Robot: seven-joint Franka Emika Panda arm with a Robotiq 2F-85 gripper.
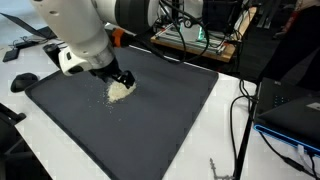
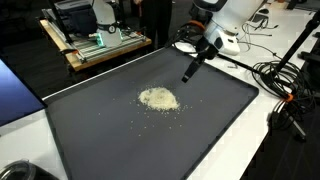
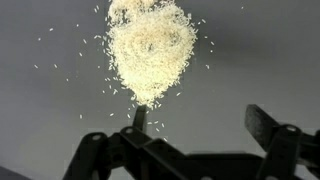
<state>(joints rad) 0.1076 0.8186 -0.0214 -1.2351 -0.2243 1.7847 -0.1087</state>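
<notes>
The hand (image 3: pixel 198 114) is seen poised just beside the pile of rice grains (image 3: pixel 150 45), fingers spread apart, nothing gripped; stray grains are scattered across the dark mat (image 2: pixel 100 130).

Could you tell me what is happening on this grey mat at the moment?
The Franka arm's end effector hangs low over a dark grey mat, right beside a small heap of pale grains that look like rice. In the wrist view its fingers stand wide apart with nothing between them, and one fingertip sits at the heap's edge; whether it touches the grains I cannot tell. Loose grains lie scattered around the heap.
</notes>
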